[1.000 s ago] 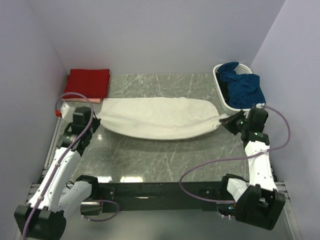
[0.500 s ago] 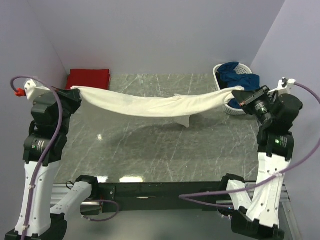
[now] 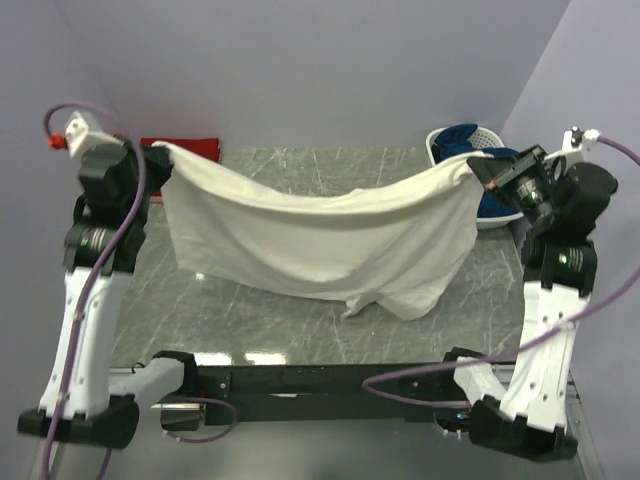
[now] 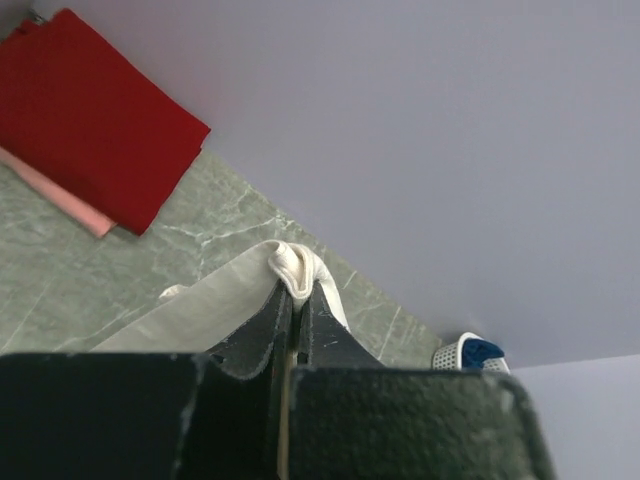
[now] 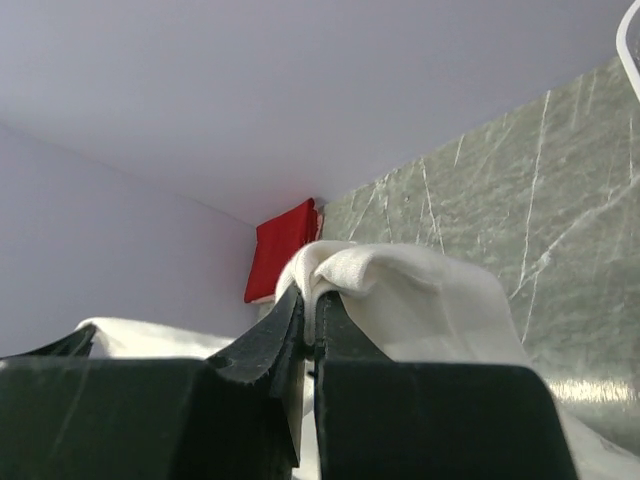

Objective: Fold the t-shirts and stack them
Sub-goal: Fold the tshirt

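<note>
Now | left hand (image 3: pixel 155 148), right hand (image 3: pixel 478 168) grasping cream t-shirt (image 3: pixel 320 240) | red t-shirt (image 3: pixel 195 145), basket (image 3: pixel 432 147): far corners

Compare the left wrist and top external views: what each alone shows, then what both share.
Left wrist only: the left hand pinching the cream shirt close up. Top external only: the right hand, and that shirt's whole span hanging between both hands. Shared: red shirt, pale pink shirt edge under it, cream shirt, basket, table.
</note>
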Available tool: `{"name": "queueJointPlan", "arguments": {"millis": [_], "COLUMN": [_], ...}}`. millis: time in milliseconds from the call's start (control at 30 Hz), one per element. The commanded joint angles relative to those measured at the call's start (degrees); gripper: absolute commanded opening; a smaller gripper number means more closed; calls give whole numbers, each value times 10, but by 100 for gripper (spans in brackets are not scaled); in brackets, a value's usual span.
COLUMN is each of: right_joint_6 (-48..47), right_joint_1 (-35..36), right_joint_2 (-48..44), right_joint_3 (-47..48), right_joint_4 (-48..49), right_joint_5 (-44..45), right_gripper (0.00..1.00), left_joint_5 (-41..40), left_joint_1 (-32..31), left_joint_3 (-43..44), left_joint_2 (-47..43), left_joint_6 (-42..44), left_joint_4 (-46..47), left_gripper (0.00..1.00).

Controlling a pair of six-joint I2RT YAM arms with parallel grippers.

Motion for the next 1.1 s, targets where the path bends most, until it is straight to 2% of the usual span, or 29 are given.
{"name": "queueJointPlan", "arguments": {"millis": [0,100,300,333,400,467,600,733,833,1067], "right_joint_6": [20,23,17,12,7,6,14,26,31,25], "right_joint_1": [1,6,49,56,60,59,58,60,60,60], "right_joint_2": [78,156,279,289,297,292,235,199,161,71], "right_joint_3": [29,91,266,288,321,307,208,103,-33,-272], "right_joint_4": [127,140,148,137,135,139,184,203,214,205], "right_joint_5": [-7,-2,48,57,76,83,89,71,73,83], "right_gripper": [0,0,0,0,0,0,0,0,0,0], "left_joint_5": [50,85,151,155,166,171,170,196,211,211], "left_joint_1": [27,46,67,87,98,105,121,135,135,135], "left_joint_3": [39,84,287,338,379,374,276,118,7,-265], "left_joint_2": [94,184,368,385,409,409,349,289,250,171], "left_joint_6": [16,17,23,25,29,28,27,22,17,-35], "left_joint_4": [106,157,166,162,152,155,185,216,235,256], "left_gripper": [0,0,0,0,0,0,0,0,0,0]}}
